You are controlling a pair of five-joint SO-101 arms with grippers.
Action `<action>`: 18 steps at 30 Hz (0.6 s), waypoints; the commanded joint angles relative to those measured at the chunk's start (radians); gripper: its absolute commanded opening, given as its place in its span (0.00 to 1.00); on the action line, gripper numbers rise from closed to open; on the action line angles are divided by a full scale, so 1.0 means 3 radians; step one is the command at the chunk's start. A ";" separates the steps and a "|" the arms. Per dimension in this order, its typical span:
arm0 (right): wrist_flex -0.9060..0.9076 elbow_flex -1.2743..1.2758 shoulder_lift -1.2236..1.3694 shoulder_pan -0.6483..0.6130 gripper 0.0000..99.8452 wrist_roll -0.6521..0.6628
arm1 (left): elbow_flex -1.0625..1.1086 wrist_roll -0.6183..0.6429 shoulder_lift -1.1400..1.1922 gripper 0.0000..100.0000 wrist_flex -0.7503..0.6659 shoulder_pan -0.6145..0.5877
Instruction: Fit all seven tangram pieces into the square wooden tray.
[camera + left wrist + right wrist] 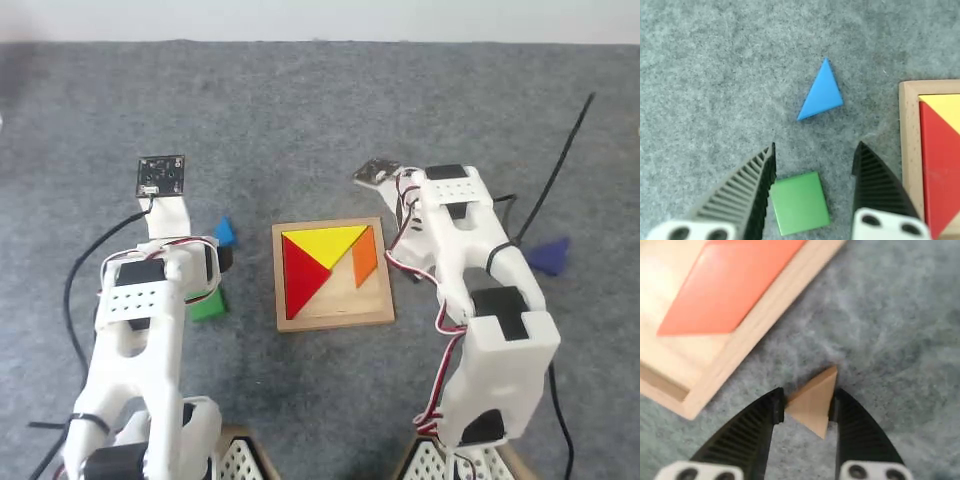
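**Three pieces seated, four out: one gripper straddles, the other clamps**

Nearest the arms' edge of the table, the left gripper [816, 149] hangs with its jaws wide apart on either side of the green square [799, 202]. The square lies flat on the table and neither jaw touches it, a stance that suits closing on its two opposite edges. Just beyond it lies the blue triangle [822, 92], flat and free, to the left of the tray [907, 130].

The tray sits mid-table between the arms. It holds the red triangle [300, 275] along its left wall, the yellow triangle [325, 243] along its far wall and the orange piece [365, 255] against its right wall. The near right part is bare wood, which leaves room for the loose pieces.

Just outside the tray, by the wall the orange piece lies against, the right gripper [807, 401] is clamped on a small tan triangle [815, 387], pinching it between one corner and the side opposite. Whether the triangle is lifted off the table I cannot tell.

Toward the table's right edge lies a dark blue piece [548, 255], well apart from the others.
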 commanded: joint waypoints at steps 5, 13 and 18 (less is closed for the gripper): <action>0.0560 -0.0460 -0.0621 -0.0238 0.11 -0.1084 | -0.0013 0.0051 -0.0077 0.25 -0.0061 0.0015; 0.0637 -0.0583 -0.0570 -0.0898 0.12 -0.2399 | -0.0003 0.0051 -0.0077 0.25 -0.0066 0.0026; 0.0294 -0.0583 -0.0279 -0.1322 0.12 -0.3457 | 0.0003 0.0051 -0.0077 0.25 -0.0066 0.0026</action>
